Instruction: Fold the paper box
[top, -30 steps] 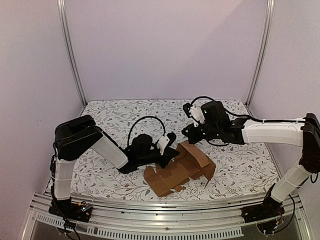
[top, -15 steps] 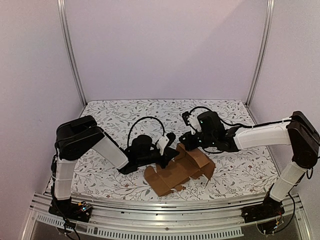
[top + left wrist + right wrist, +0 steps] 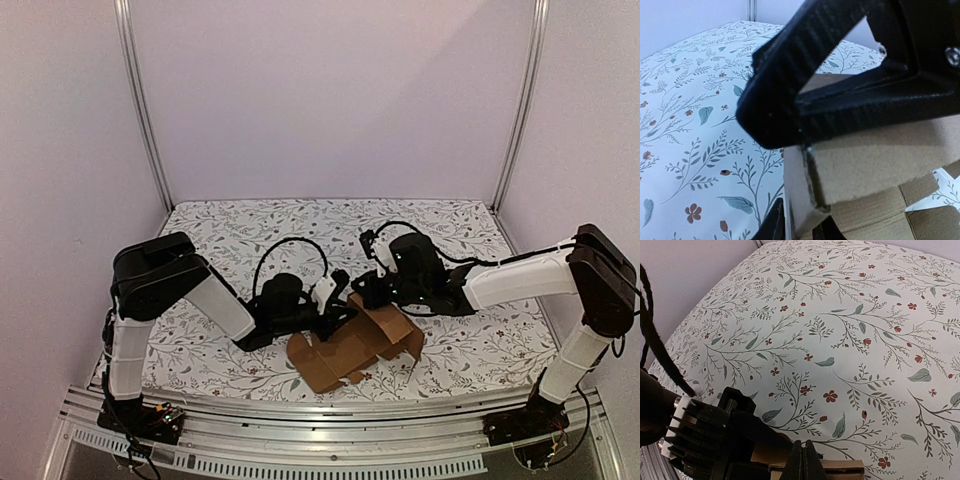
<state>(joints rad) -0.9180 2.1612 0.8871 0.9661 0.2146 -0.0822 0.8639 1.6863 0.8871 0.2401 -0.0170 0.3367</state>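
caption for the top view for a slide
Left hand and right hand at the far edge of a partly folded paper box

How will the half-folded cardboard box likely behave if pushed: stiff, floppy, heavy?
Probably light: the paper box is thin sheet cardboard, judging by its cut edges. Panels look stiff but likely hinge at creases, since flaps stand at different angles. With flat faces, it should slide on the floral cloth rather than roll.
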